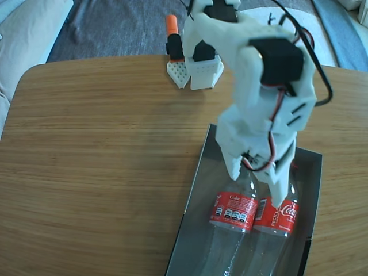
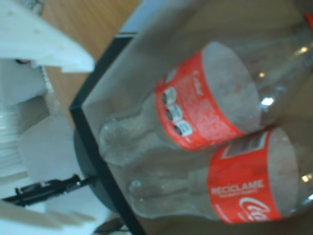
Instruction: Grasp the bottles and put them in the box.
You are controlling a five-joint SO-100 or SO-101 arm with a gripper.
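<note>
Both bottles (image 1: 233,211) (image 1: 280,215) lie side by side in the box (image 1: 195,190). The gripper (image 1: 257,185) hangs above, apart and empty. Nothing is left.

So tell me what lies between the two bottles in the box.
Nothing: in the wrist view the upper bottle and the lower bottle lie side by side, apparently touching, inside the box.

Wooden table (image 1: 103,161) with light grain and rounded corners, seen from above in the fixed view. Directly on it: the dark grey box (image 1: 195,190) at the lower right, running off the bottom edge, and the arm's white base (image 1: 204,72) at the far edge with a white-and-orange clamp (image 1: 175,54) just beside it, to its left.
</note>
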